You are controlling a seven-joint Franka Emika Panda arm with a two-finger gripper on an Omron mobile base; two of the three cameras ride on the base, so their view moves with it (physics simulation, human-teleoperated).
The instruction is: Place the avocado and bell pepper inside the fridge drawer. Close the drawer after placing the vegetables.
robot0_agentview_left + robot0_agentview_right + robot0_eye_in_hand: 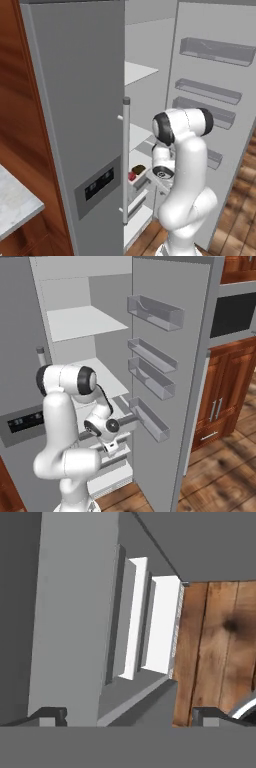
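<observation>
The fridge drawer (142,181) stands pulled out, low in the open fridge. Inside it lie the dark olive avocado (139,169) and, beside it, the red bell pepper (132,176). In the right base view the drawer's darker front strip (128,419) shows just behind the arm's wrist. My gripper (130,716) is open, its two dark fingertips (52,715) far apart with nothing between them. It points down in front of the fridge, past the lower white compartments (161,624) to the wood floor (215,652). The hand (112,447) hangs just below the drawer's front.
The right fridge door (170,381) stands open with several grey door bins (155,312). The left door (80,115), with its dispenser panel (98,186) and vertical handle (126,160), is closed. White shelves (80,323) sit above. Wooden cabinets (222,401) stand to the right.
</observation>
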